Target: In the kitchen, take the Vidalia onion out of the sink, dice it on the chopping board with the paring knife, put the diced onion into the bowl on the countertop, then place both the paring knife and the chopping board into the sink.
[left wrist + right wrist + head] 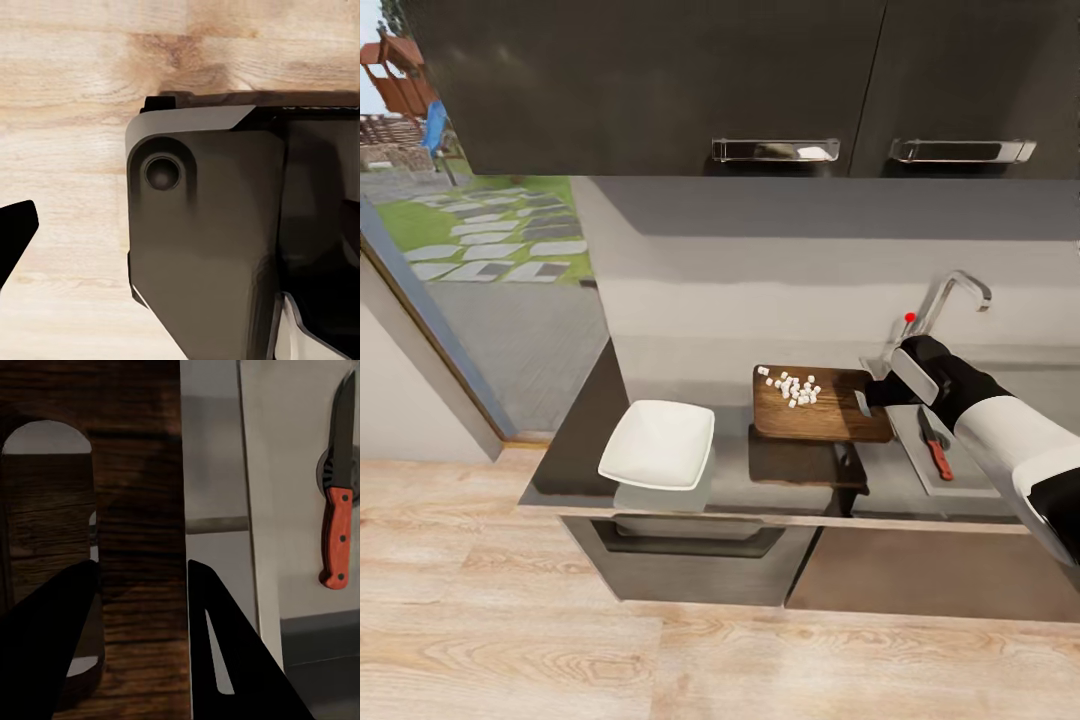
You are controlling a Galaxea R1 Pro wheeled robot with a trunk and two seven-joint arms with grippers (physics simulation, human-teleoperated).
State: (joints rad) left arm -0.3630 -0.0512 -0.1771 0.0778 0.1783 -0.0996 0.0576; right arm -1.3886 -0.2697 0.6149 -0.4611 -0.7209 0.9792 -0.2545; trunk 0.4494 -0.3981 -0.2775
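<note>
The board point(822, 404) is held raised above the countertop point(575, 465), its shadow cast on the slab beneath. The right gripper point(868, 392) clamps the board's end nearest the sink point(960, 470). In the right wrist view the two dark fingers point(45, 652) straddle the board point(127, 510) edge beside the slot-shaped handle hole, closed on the wood.

The diced onion point(792, 388) lies as a loose cluster of pale bits on the far half of the board. The bowl point(658, 444) stands on the countertop to the board's left, apart from it and empty. The knife point(934, 446) lies in the sink, dark blade and red handle flat on the steel; the right wrist view shows the knife point(339, 487) near the drain.

The left gripper's state cannot be told: the left wrist view shows one dark fingertip point(15, 240) over the wood floor point(67, 112), next to a dark part of the robot's own body.

Handling, as judged:
- The board is stiff and fairly heavy for a grip at one end. Expect it to sag or swivel about the fingers.
- The grip beside the handle hole is sound; the wood offers friction.
- The onion bits are light and loose. Any tilt sends them sliding, so keep the board level until it is over the bowl.
- Tip toward the bowl slowly, or bits will scatter on the countertop.
</note>
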